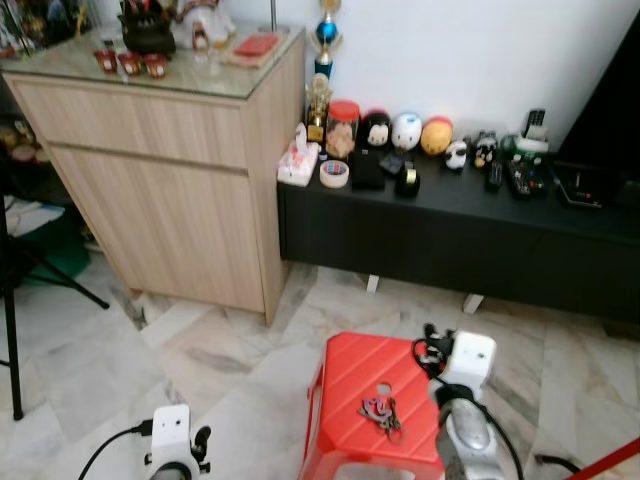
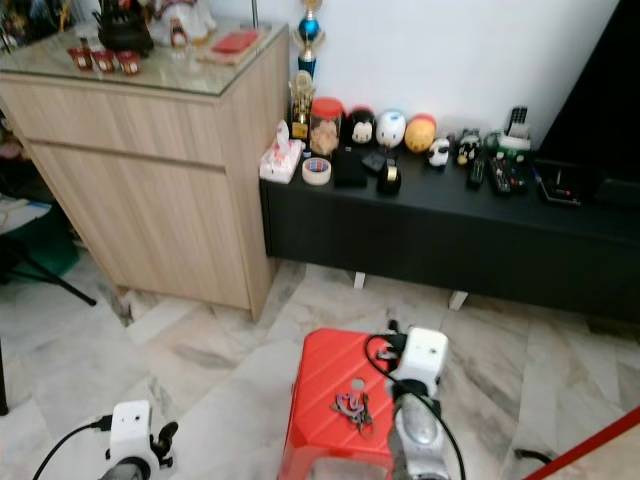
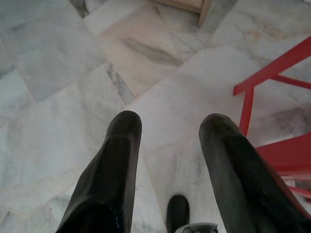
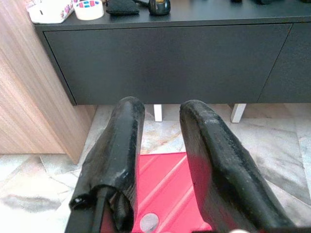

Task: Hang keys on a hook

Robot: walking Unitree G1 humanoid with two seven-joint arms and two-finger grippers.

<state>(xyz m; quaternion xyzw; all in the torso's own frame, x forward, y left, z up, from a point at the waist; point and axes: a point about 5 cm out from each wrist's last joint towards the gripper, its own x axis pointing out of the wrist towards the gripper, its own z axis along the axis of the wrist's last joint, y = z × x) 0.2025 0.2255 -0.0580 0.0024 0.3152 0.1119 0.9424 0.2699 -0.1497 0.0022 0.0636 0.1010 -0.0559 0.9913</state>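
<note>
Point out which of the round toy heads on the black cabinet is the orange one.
It is the orange head at the right end of the three big ones on the black cabinet. The black head and white head sit to its left.

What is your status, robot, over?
Right gripper open above red stool. Left gripper open, idle over floor. Keys lie on stool, not held. No hook spotted.

Red stool point(image 1: 365, 400) cut off below, legs unseen
</note>
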